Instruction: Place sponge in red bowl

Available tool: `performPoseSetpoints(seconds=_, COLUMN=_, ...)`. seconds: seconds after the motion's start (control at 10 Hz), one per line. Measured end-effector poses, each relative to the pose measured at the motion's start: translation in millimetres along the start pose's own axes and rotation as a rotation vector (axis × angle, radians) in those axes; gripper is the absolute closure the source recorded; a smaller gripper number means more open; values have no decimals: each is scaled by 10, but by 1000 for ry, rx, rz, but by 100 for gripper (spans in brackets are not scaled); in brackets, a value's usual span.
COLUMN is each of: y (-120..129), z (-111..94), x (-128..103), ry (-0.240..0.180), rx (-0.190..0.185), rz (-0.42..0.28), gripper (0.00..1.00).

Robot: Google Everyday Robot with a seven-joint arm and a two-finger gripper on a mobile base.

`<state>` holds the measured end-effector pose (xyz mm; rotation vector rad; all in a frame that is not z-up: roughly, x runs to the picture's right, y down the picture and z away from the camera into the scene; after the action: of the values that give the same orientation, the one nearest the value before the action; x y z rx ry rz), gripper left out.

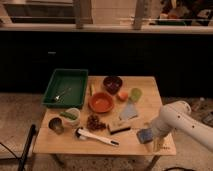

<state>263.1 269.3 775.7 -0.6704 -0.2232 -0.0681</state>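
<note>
The sponge (144,136) sits near the front right corner of the table (147,86), close to the front edge. It is right at the tip of the robot's arm, so the pincer (150,133) is on it or just over it. I cannot tell whether the pincer is open or closed, but it is not yet gripping the sponge, and the block rests on the wood. Its long axis is also unclear from here.

The red bowl (101,103) stands near the middle of the table, a little toward the back edge, and looks empty. From the pincer it lies to the left and back, well apart, so the carry would run diagonally from the front right corner toward the centre.

Two things lie on or near that line. The tan block with a dark edge (119,126) is beside the sponge on the left. The flat grey-blue piece (129,111) is between the sponge and the bowl. My judgement is that the sponge needs lifting clear of both before it travels.

Just behind the red bowl is the dark maroon bowl (112,83), and to the red bowl's right is an orange ball (122,95), so the release should come over the bowl's middle, not past it.
</note>
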Motion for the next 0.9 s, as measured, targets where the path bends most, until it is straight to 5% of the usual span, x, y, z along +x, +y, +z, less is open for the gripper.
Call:
performPoseSetpoints(seconds=0.5, y=-119, z=137, x=64, ry=-112, rx=-28, rz=-12, gripper=20)
performPoseSetpoints(seconds=0.9, y=-202, z=236, x=138, ry=-156, rx=-42, rz=-9, gripper=20)
